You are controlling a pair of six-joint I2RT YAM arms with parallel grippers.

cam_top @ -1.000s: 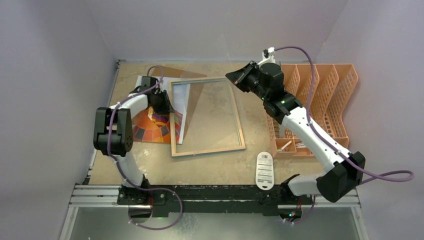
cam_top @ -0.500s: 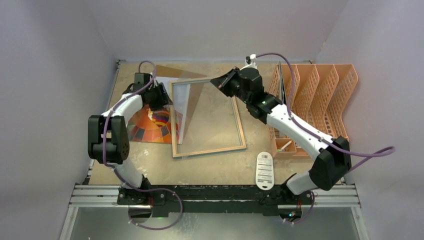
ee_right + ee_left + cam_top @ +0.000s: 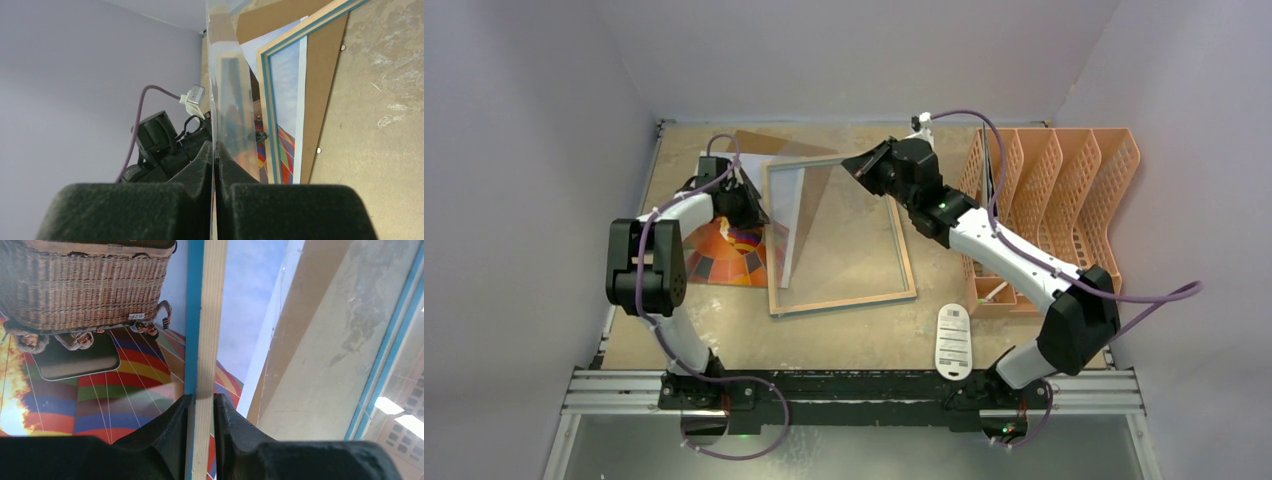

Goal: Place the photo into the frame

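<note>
Far L: photo [image 3: 724, 258] face-up on table, R edge tucked under frame [image 3: 844, 298]. Clamped w/ L gripper [image 3: 202, 401]: frame's L rail, jaws narrow, snug both sides. Pinched w/ R gripper [image 3: 214, 150]: thin clear pane [image 3: 226, 90], jaws fully closed. Judged step: frame prep, photo not in yet. Next: needs rail lifted clear of photo, then print slid inside.

orange rack [image 3: 1064, 190]: right | white card [image 3: 953, 342]: near edge | backing board [image 3: 769, 143]: far

The photo [image 3: 115, 390] is rainbow-striped (basket [image 3: 85, 285] brown); the frame [image 3: 205, 315], light wood.
</note>
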